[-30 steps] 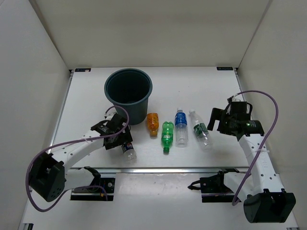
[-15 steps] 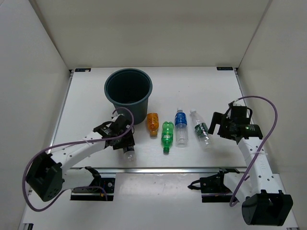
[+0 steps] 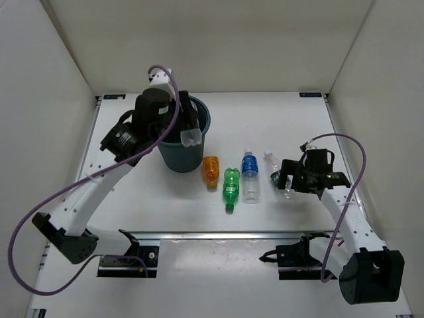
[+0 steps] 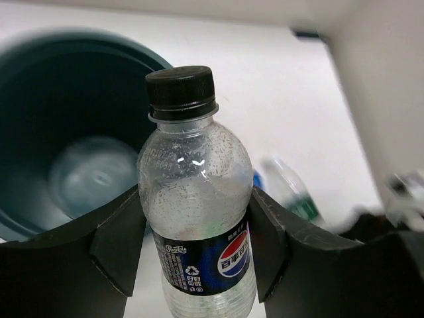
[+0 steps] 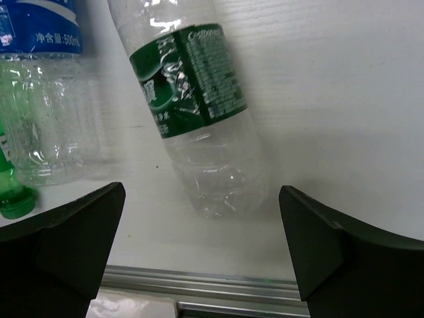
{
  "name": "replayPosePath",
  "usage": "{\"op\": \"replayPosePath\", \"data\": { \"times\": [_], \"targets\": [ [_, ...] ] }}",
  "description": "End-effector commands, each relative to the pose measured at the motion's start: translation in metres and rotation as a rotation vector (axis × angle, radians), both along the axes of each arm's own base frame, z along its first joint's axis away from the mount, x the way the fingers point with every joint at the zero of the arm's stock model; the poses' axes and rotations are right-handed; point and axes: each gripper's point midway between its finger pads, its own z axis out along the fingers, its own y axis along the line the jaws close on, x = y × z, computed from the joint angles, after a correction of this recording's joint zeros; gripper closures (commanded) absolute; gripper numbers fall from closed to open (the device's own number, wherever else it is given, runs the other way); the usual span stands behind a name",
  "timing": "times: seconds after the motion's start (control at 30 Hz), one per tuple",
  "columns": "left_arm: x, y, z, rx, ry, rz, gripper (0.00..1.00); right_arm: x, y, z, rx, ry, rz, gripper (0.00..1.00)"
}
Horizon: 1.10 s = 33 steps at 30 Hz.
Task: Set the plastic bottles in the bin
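Observation:
My left gripper (image 4: 197, 245) is shut on the dark-labelled cola bottle (image 4: 195, 199), held off the table with its black cap pointing away. In the top view that bottle (image 3: 191, 136) hangs at the right rim of the teal-grey bin (image 3: 177, 158), whose dark inside (image 4: 46, 132) shows to the bottle's left. On the table lie the orange bottle (image 3: 211, 169), the green bottle (image 3: 230, 185) and the blue-label clear bottle (image 3: 250, 176). My right gripper (image 5: 202, 245) is open just short of the base of the green-label clear bottle (image 5: 199, 126); its fingers touch nothing.
An aluminium rail (image 3: 232, 233) runs along the table's front edge, close behind my right gripper (image 3: 287, 177). White walls close in the table on three sides. The blue-label bottle (image 5: 46, 99) lies just left of the green-label one.
My left gripper closed on the cola bottle and lifted it from the table up to the bin's rim. My right gripper moved left and down toward the green-label bottle.

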Motion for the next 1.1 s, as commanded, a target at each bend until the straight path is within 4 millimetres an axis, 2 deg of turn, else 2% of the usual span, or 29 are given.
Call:
{"op": "replayPosePath", "data": {
  "times": [0.0,0.03,0.1,0.23,0.27,0.3,0.37,0.4,0.43,0.5,0.57,0.63,0.7,0.77,0.83,0.87,0.9,0.93,0.97,1.0,1.07],
  "targets": [
    [0.062,0.046,-0.023,0.189,-0.04,0.221,0.61,0.03,-0.003,0.014,-0.022,-0.119,0.006,0.01],
    [0.072,0.052,-0.024,0.194,-0.045,0.251,0.6,0.03,0.0,0.01,-0.023,-0.11,0.029,0.02],
    [0.095,0.067,-0.047,0.227,-0.002,0.307,0.6,0.038,0.001,0.013,-0.022,-0.138,0.026,0.02],
    [0.11,0.08,-0.06,0.262,-0.002,0.38,0.56,0.045,0.01,0.007,-0.034,-0.155,0.086,0.02],
    [0.113,0.078,-0.054,0.247,-0.017,0.376,0.44,0.047,0.013,0.008,-0.032,-0.161,0.097,0.01],
    [0.113,0.079,-0.054,0.237,-0.016,0.38,0.39,0.048,0.017,0.002,-0.029,-0.15,0.113,0.01],
    [0.115,0.08,-0.042,0.216,-0.042,0.383,0.36,0.052,0.019,-0.004,-0.024,-0.135,0.116,0.01],
    [0.115,0.081,-0.031,0.207,-0.066,0.394,0.28,0.051,0.023,-0.009,-0.023,-0.119,0.137,0.02],
    [0.114,0.082,-0.024,0.21,-0.083,0.392,0.06,0.053,0.025,-0.009,-0.03,-0.125,0.146,0.01],
    [0.108,0.084,-0.009,0.217,-0.109,0.398,0.01,0.053,0.027,-0.016,-0.061,-0.108,0.156,0.01],
    [0.097,0.076,0.004,0.201,-0.126,0.363,0.01,0.058,0.026,-0.017,-0.073,-0.107,0.144,0.01],
    [0.081,0.069,0.005,0.192,-0.117,0.305,0.01,0.059,0.022,-0.024,-0.051,-0.087,0.126,0.02],
    [0.063,0.065,0.0,0.187,-0.101,0.277,0.01,0.062,0.019,-0.028,-0.024,-0.074,0.087,0.05],
    [0.037,0.056,-0.004,0.164,-0.09,0.213,0.01,0.063,0.02,-0.031,0.019,-0.054,0.066,0.13],
    [0.015,0.059,-0.042,0.173,-0.005,0.178,0.01,0.063,0.019,-0.036,0.03,-0.034,0.052,0.14],
    [0.002,0.06,-0.041,0.14,-0.006,0.15,0.01,0.063,0.02,-0.038,0.025,-0.026,0.053,0.16],
    [-0.011,0.063,-0.057,0.124,0.025,0.122,0.01,0.066,0.021,-0.039,0.022,-0.03,0.06,0.16],
    [-0.02,0.069,-0.081,0.132,0.075,0.129,0.01,0.061,0.026,-0.048,0.017,0.001,0.069,0.18],
    [-0.033,0.078,-0.096,0.121,0.102,0.13,0.01,0.06,0.027,-0.05,0.007,0.01,0.075,0.25],
    [-0.043,0.087,-0.096,0.087,0.106,0.134,0.01,0.059,0.029,-0.051,0.009,0.014,0.074,0.29],
    [-0.058,0.104,-0.122,0.1,0.15,0.159,0.01,0.063,0.036,-0.051,0.031,0.021,0.079,0.54]
  ]
}}
